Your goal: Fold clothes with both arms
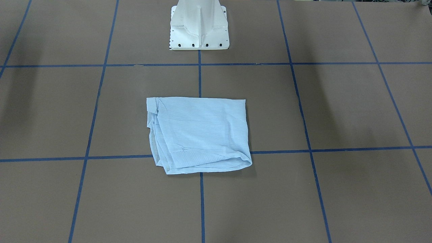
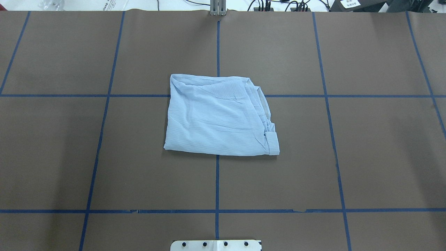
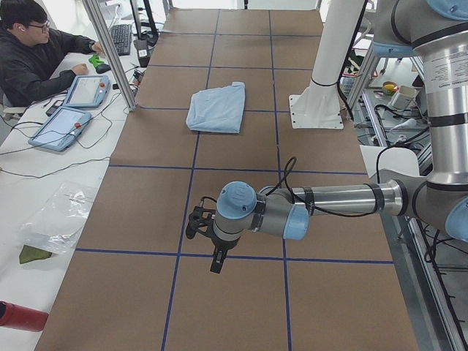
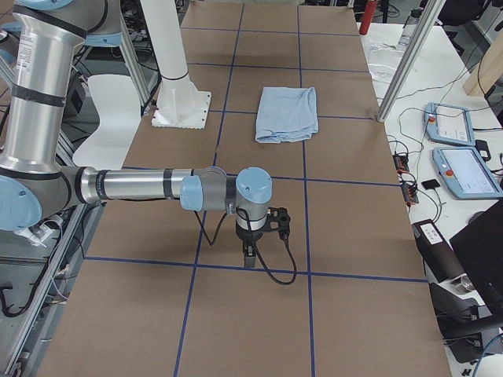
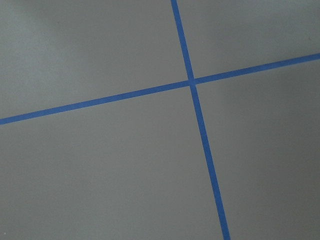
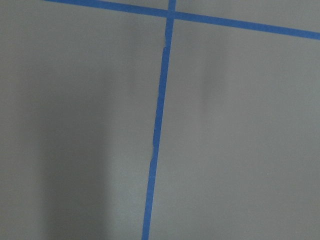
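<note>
Well, starting on my left, the left arm (image 3: 329,201) reaches out low over the brown table (image 2: 383,157), well apart from the cloth, with the left gripper (image 3: 217,265) pointing down above a crossing of the blue tape lines (image 5: 191,82). It shows only in the side view and its wrist camera catches bare table and tape, so I cannot tell how wide its jaws stand; nothing appears to hang from it. In the middle, in front of the white pedestal base (image 1: 199,30), the shirt (image 2: 219,116) lies as a compact, roughly square packet straddling the centre tape line, its smooth folded edge toward my left and its stacked loose edges, with what looks like a cuff, toward my right. Over on the right, the right arm (image 4: 141,187) mirrors the left, the right gripper (image 4: 249,258) hanging over tape, far from the shirt, its jaws wide open. I reckon the folding is essentially finished; at most the ragged right edge wants tidying.
</note>
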You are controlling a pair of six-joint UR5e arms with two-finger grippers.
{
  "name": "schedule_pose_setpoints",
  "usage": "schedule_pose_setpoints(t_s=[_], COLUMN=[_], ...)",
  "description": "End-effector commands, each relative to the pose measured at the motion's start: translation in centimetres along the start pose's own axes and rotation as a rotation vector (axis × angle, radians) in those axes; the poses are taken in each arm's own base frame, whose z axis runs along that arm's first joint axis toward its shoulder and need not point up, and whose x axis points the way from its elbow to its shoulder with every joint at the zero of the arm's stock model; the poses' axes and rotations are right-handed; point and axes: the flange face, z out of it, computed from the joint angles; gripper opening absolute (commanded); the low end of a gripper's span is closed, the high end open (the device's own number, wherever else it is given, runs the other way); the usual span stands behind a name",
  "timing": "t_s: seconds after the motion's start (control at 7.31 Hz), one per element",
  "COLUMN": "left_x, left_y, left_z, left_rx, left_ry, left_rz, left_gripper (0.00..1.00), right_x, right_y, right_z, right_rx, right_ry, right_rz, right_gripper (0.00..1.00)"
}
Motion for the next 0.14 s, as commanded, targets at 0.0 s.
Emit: schedule_pose_setpoints(t_s=[0.0], left_x=[0.01], left_y=[-0.01], left_z=[0.00], left_rx=[0.000], left_ry=[0.000], left_rz=[0.000], left_gripper=[1.00], right_x=[0.01], right_y=[0.01], right_z=[0.01], right_rx=[-0.001], right_ry=[0.000], right_rz=[0.001], right_gripper=[1.00])
